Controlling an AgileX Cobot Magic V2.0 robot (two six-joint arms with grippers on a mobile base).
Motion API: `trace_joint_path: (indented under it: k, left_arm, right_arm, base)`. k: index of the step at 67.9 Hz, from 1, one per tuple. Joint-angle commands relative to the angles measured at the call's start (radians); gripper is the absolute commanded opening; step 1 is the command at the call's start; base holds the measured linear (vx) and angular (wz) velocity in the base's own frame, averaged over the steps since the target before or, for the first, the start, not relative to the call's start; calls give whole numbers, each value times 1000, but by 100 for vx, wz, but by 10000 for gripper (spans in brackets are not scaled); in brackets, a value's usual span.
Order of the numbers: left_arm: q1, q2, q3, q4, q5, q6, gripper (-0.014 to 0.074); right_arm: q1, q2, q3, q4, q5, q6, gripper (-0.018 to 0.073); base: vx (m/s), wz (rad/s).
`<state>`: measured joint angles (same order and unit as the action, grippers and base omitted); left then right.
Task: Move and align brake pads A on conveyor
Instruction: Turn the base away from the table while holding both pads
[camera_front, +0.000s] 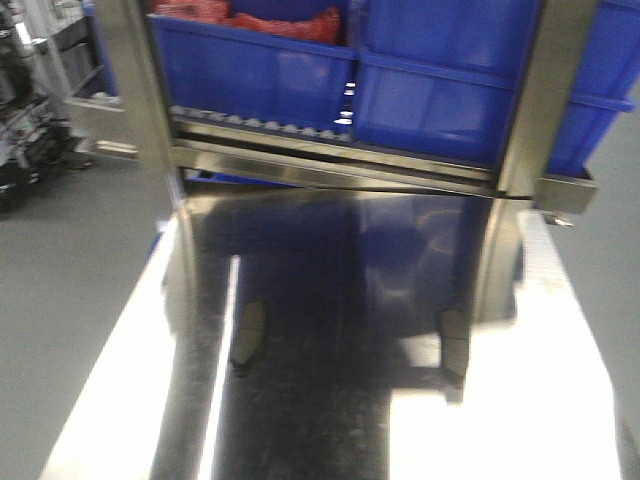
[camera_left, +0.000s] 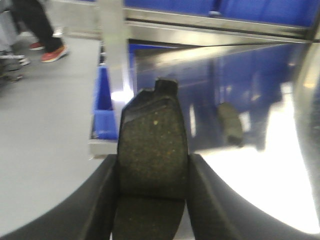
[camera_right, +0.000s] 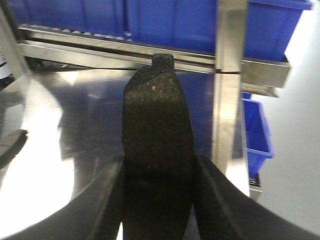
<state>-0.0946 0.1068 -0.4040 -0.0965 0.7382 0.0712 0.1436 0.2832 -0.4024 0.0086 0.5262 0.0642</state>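
Closest in, the left tool (camera_left: 152, 160) clamps the first brake pad (camera_left: 152, 140) between its black fingers, speckled dark face toward the camera, tab pointing away; the right tool (camera_right: 159, 160) grips the second brake pad (camera_right: 157, 110) likewise. Beyond, a third pad (camera_front: 247, 335) and a fourth pad (camera_front: 455, 345) lie well apart on the shiny steel desk (camera_front: 330, 430). Farthest, blue bins (camera_front: 250, 70) sit on a roller rack (camera_front: 300, 130)

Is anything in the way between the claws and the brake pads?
No. The left claw squeezes one brake pad, and the right claw squeezes a second brake pad. The shiny steel tabletop lies beyond them. The roller rack with the blue bins is in view behind the tabletop.
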Motion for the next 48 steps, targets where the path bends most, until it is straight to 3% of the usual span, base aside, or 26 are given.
trace_joint_path:
  k: [1,48]
  left_arm:
    - [-7,15,-29,-11,-92,-10,-6]
    - [-7,15,-29,-11,-92,-10,-6]
  right_arm:
    - [-2,7,-30,-2,-97,-11,-4]
    - [-2,7,-30,-9,-97,-11,-4]
  base:
    - [-9,49]
    - [-13,67]
